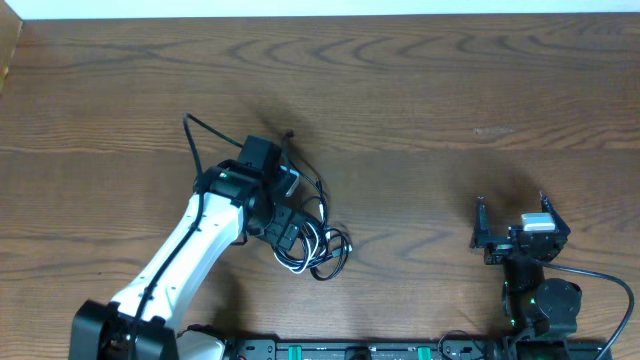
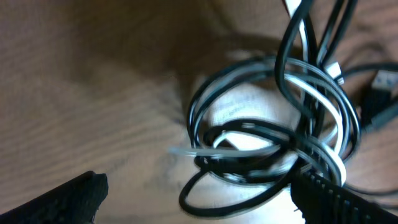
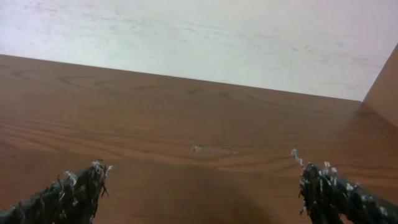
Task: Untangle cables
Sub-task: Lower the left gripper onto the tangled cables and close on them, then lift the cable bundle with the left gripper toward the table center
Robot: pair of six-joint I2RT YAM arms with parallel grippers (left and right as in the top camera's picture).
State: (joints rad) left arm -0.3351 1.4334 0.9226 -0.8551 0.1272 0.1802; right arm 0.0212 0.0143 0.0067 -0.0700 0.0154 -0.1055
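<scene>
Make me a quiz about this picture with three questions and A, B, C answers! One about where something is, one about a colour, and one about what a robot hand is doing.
1. Where do the cables lie?
A) right by the left gripper
B) far from both arms
C) hanging from a robot arm

2. What colours are the cables?
A) red and yellow
B) black and white
C) green and blue

3. How is the right gripper?
A) open, holding nothing
B) shut on a cable
C) shut on a plug

Answers:
1 A, the left wrist view shows the tangle just ahead of that gripper.
2 B, black and white strands loop together there.
3 A, its jaws stand wide apart with nothing between them.
</scene>
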